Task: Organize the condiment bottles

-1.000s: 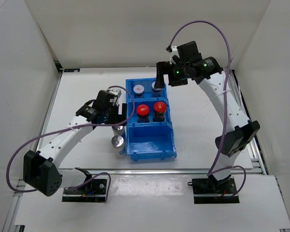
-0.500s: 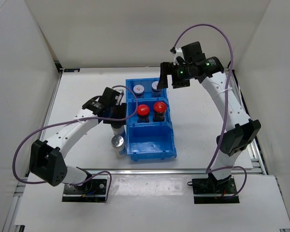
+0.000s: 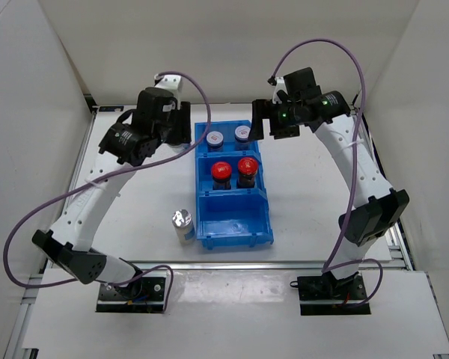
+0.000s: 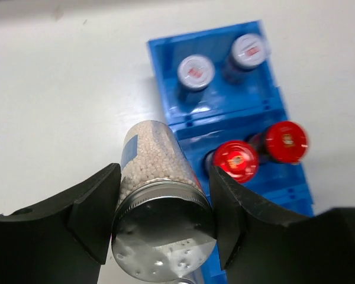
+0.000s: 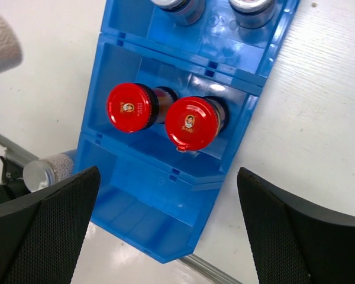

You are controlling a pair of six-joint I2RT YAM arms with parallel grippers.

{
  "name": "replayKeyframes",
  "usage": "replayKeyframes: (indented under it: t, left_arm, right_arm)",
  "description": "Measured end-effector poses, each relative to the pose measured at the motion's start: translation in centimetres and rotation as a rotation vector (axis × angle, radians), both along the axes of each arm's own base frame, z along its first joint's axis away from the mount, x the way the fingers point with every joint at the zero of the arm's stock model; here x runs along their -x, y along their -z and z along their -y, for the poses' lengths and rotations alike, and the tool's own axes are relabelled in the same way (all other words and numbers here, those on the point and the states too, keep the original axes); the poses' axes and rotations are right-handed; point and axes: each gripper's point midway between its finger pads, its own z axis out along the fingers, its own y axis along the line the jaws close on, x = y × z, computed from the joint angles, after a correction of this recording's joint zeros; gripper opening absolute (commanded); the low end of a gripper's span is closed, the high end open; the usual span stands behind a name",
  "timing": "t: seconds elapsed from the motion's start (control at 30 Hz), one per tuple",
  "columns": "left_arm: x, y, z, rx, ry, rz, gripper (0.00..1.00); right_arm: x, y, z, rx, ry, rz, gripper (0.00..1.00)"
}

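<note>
Bin (image 3: 236, 224): grey-lidded bottles (image 3: 215, 137) far compartment, red-capped bottles (image 3: 221, 170) middle.

- From above, the left pincer (image 4: 163, 195) and its silver-topped bottle (image 4: 154, 160) are hidden under the wrist housing (image 3: 153, 123), left of the blue bin (image 3: 236, 223).
- In the right wrist view, the grey-lidded bottles (image 5: 177, 6) in the bin's far compartment are cut by the top edge.
- Left of the bin there, a blurred pale shape (image 5: 1, 41) cannot be identified.
</note>
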Motion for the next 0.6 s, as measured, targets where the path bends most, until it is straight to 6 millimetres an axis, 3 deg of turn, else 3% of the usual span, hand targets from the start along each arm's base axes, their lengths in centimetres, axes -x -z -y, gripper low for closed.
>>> replayKeyframes:
  t: [0.13, 0.23, 0.37, 0.6]
  left_arm:
    - [1.6, -3.5, 4.4, 0.035, 0.187, 0.072, 0.11]
    - [3.6, -4.0, 8.7, 0.071, 0.368, 0.061, 0.11]
    - [6.2, -2.0, 13.5, 0.092, 0.548, -0.018, 0.11]
    - [9.5, 3.6, 19.1, 0.056, 0.713, -0.167, 0.11]
  right_arm:
    - [-0.4, 0.3, 0.8, 0.037, 0.036, 0.01, 0.99]
    - [-0.7, 1.0, 2.2, 0.099, 0.102, 0.003, 0.99]
    - [-1.3, 1.6, 5.5, 0.178, 0.247, -0.017, 0.99]
    - [-1.3, 1.2, 14.9, 0.252, 0.607, -0.062, 0.99]
